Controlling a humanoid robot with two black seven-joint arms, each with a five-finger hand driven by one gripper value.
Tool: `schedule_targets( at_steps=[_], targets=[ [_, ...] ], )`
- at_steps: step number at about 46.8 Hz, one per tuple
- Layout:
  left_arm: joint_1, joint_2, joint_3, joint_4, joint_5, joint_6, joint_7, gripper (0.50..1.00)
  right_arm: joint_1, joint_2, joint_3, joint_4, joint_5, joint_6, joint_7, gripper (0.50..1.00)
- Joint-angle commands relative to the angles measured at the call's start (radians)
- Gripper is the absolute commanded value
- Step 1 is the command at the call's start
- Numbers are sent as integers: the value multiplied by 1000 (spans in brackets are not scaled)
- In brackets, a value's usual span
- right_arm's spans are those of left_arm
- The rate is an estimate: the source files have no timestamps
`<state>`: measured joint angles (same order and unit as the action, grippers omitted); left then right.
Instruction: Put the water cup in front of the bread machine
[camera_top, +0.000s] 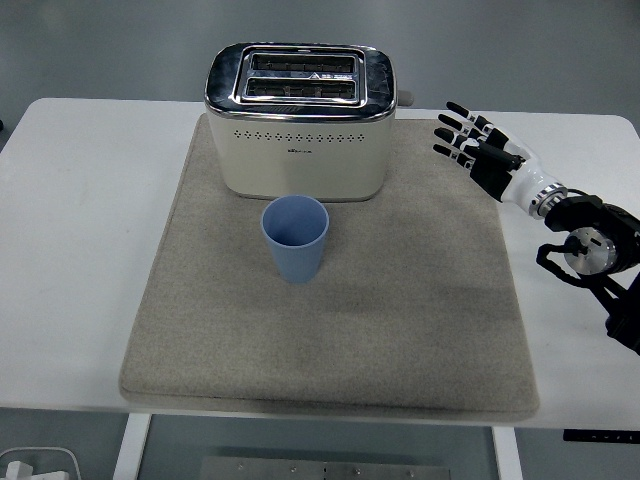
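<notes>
Head view. A blue water cup (295, 238), smooth-walled and tapering toward its base, stands upright and open-mouthed on a grey, felt-like rectangular mat (420, 300). It sits just in front of the bread machine (299, 120), a cream, round-cornered box with a polished metal top, two slots and a row of small vent holes; a narrow strip of mat separates the two. The mat covers the middle of the white bench (70, 250), leaving bare margins at left and right. The right hand (480, 152), black with white joints, hovers over the mat's far right corner, fingers spread apart and holding nothing, well apart from the cup. Open mat lies between them.
</notes>
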<state>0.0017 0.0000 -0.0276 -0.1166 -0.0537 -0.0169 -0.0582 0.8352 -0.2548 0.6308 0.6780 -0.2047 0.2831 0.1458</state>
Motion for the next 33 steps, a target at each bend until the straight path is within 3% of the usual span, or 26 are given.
schedule_targets(
  at_steps=[1,14,26,33],
  targets=[
    [0,0,0,0,0,0,0,1000,21,2,1,0,30,-2,-9,934],
    [0,0,0,0,0,0,0,1000,64,2,1,-8,156,-7,-9,934],
    [0,0,0,0,0,0,0,1000,67,14,32,-11,166,-111,3,938],
    [0,0,0,0,0,0,0,1000,65,25,35,-11,166,-114,3,938]
  ],
)
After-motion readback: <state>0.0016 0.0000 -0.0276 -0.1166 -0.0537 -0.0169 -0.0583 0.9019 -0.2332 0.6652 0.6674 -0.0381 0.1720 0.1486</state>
